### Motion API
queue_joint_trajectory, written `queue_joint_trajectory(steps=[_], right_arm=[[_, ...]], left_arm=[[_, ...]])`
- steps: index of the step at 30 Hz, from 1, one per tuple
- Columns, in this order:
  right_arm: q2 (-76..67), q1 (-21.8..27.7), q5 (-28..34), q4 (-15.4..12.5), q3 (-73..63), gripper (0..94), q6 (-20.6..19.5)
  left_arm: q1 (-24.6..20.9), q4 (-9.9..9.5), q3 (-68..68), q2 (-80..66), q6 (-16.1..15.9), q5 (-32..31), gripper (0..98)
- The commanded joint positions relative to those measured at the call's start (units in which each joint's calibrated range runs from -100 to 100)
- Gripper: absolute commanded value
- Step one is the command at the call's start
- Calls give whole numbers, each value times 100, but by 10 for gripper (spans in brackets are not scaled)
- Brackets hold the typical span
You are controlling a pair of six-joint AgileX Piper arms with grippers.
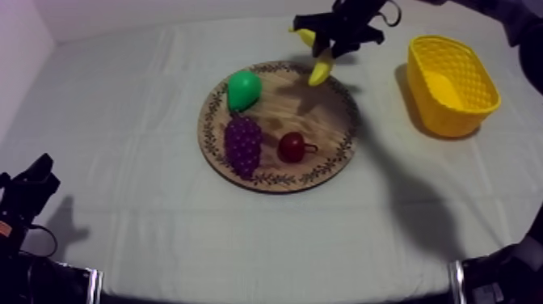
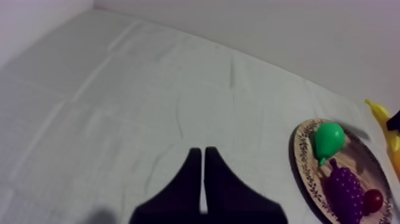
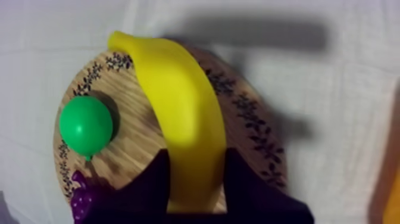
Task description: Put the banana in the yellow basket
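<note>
My right gripper [image 1: 327,46] is shut on the yellow banana [image 1: 318,63], which hangs above the far edge of the round wooden board [image 1: 326,133]. In the right wrist view the banana [image 3: 178,119] runs between my two black fingers [image 3: 156,179] over the board [image 3: 256,137]. The yellow basket [image 1: 449,85] stands to the right of the board. My left gripper [image 1: 31,187] rests low at the table's left edge. Its fingers [image 2: 189,184] lie together as a narrow wedge, shut on nothing.
A green pear [image 1: 242,89], purple grapes [image 1: 242,143] and a small red fruit [image 1: 292,147] lie on the board. From the left wrist, the pear [image 2: 328,139], grapes [image 2: 343,187] and red fruit [image 2: 372,201] appear too. Grey-white cloth [image 1: 121,121] covers the table.
</note>
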Motion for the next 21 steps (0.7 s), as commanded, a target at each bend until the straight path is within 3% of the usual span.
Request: queue_joint_trajectory(steps=[1, 11, 21], right_arm=[[-281, 104, 114, 9, 93, 173, -2], [-1459, 813, 493, 72, 879, 177, 14], [-1951, 1747, 604, 168, 1594, 172, 271]], left_arm=[[-1, 1, 2, -3, 0, 0, 1], [-1, 1, 2, -3, -1, 0, 1], [-1, 1, 2, -3, 0, 0, 1]])
